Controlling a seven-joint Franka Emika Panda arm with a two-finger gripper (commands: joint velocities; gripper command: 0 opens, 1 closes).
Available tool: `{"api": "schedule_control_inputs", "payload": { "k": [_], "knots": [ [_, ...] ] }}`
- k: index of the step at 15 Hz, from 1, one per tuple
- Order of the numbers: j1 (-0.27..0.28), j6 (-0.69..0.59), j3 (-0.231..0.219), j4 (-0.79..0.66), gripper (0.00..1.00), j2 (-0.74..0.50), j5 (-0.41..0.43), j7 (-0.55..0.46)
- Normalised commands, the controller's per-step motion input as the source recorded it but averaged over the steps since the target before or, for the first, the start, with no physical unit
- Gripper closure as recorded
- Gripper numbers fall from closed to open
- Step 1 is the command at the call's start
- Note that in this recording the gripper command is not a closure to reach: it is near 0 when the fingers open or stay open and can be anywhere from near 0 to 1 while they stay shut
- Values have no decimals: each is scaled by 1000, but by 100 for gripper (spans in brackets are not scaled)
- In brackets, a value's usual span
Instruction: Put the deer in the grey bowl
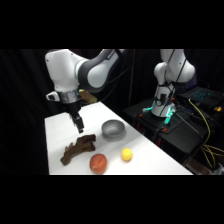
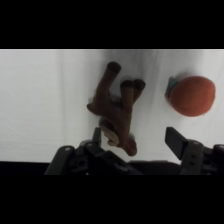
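Nearest the side camera, at the lower middle of the frame, sits a red-orange fruit (image 1: 98, 163) close to the table's (image 1: 150, 155) front edge, with a small yellow ball (image 1: 126, 154) just to its right. Left of the fruit and slightly higher lies the deer (image 1: 78, 148), a dark brown, lumpy, elongated toy stretched on a diagonal from lower left to upper right, flat on the white surface. Through the wrist camera the deer (image 2: 115, 111) shows thin legs with darker rounded ends pointing toward the top of the frame and a pale patch near its lower end; the fruit (image 2: 192, 95), with a greenish stem end, lies well apart from it at the right.

Right of the deer's upper end, in the middle of the side view, stands the grey bowl (image 1: 113, 129), smooth, faintly shiny and separate from the toy.

Above the deer's upper end hangs the gripper (image 1: 79, 128), its fingers spread wide and holding nothing. In the wrist view one fingertip (image 2: 97, 136) stands beside the deer's lower end, and the other finger rises far to the right.

Bare white table lies at the upper left behind the gripper. At the right of the bowl and ball, a clear strip runs along the table's edge.
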Motion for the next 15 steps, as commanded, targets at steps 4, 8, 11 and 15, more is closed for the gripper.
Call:
{"api": "schedule_control_inputs", "payload": {
  "k": [4, 8, 11, 15],
  "knots": [
    [-86, -91, 57, 764, 0, 601, 13, -100],
    [-89, -101, 86, 625, 0, 458, 54, -90],
    [-66, -81, 110, 446, 0, 387, 78, -69],
    [-59, -87, 106, 309, 100, 293, 89, -62]
  ]
}}
